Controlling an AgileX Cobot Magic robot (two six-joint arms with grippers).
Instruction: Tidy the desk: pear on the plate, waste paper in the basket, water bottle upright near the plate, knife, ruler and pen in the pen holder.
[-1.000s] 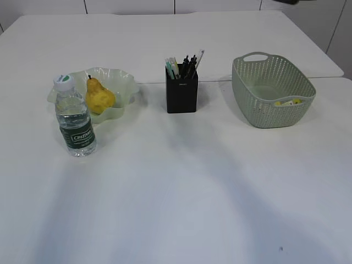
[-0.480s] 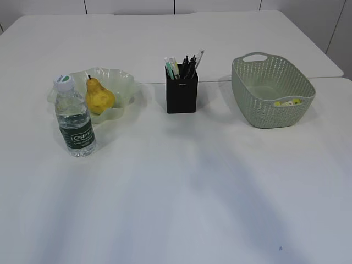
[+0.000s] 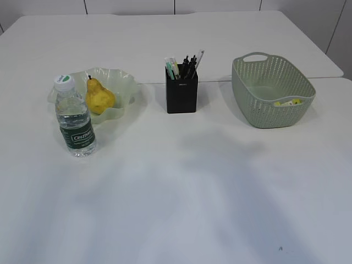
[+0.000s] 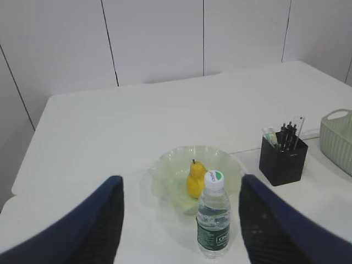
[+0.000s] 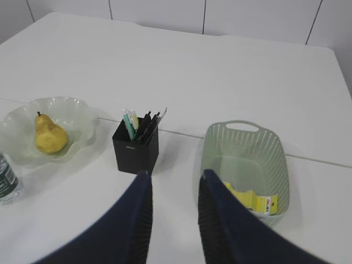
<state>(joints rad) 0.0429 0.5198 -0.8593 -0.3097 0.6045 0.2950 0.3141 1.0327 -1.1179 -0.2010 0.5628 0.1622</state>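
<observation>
The yellow pear (image 3: 100, 97) lies in the wavy pale green plate (image 3: 125, 83). The water bottle (image 3: 74, 118) stands upright just in front of the plate's left side. The black pen holder (image 3: 181, 94) holds several pens and slim items; I cannot tell the knife or the ruler among them. The yellow waste paper (image 3: 289, 102) lies inside the green basket (image 3: 272, 91). My left gripper (image 4: 180, 180) hangs open high in front of the bottle (image 4: 213, 217) and pear (image 4: 194, 180). High over the table between pen holder (image 5: 136, 146) and basket (image 5: 242, 159), my right gripper (image 5: 176, 172) is open and holds nothing.
The white table's (image 3: 176, 192) seam runs behind the plate and holder. Neither arm shows in the exterior view.
No object has moved. Only the faint shadows on the front of the table have shifted.
</observation>
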